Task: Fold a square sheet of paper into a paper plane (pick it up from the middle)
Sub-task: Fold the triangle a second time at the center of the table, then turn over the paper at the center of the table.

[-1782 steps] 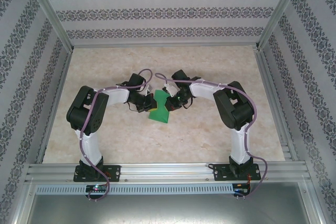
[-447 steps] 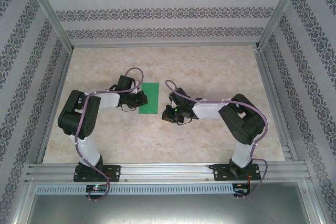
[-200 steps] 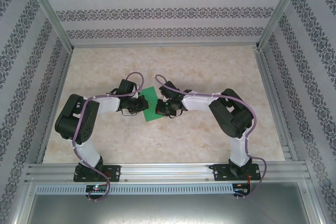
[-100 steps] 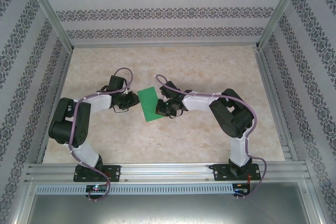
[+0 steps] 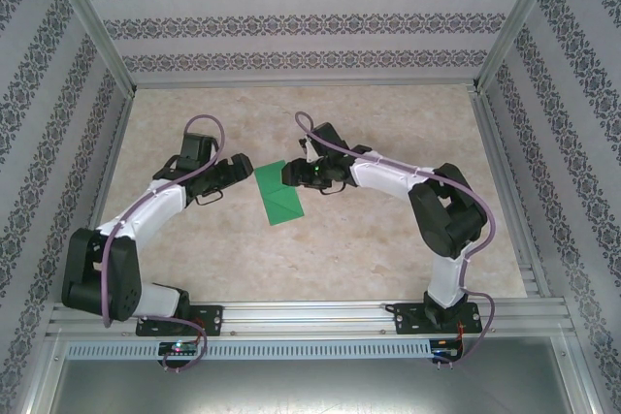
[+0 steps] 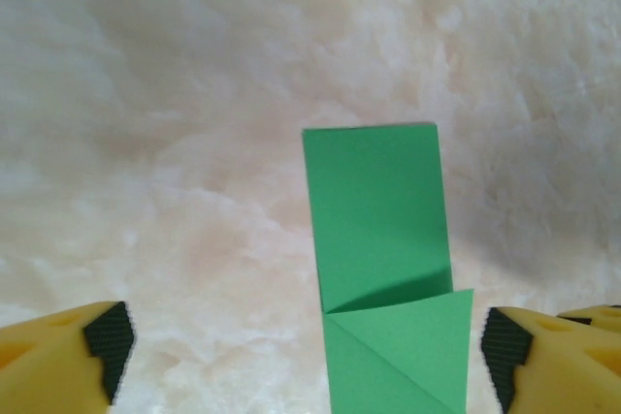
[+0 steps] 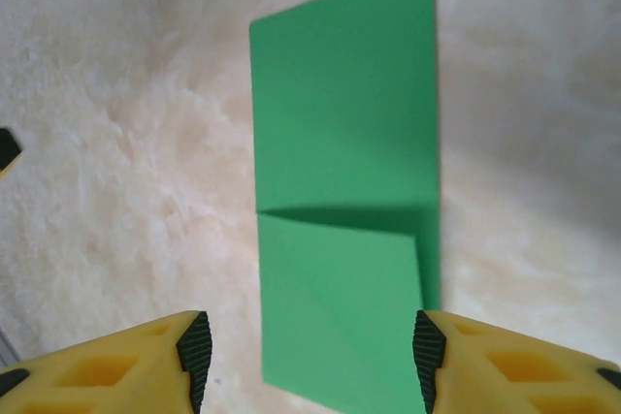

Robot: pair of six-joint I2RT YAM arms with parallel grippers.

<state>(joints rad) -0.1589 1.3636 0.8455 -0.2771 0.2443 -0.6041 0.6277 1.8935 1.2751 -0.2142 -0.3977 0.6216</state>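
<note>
No readable text, label, number or sign on the green paper or the patterned walls.

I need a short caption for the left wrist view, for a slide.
Open left hand facing the folded green paper on the table, one corner turned into a triangle.

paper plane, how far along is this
Early. Done: the green paper lies on the table, folded to a narrow strip, with one corner flap folded over at one end. In hand: nothing; the left gripper and right gripper both stand open, gripping nothing. Left: the remaining nose and wing folds; no dart shape yet.
</note>
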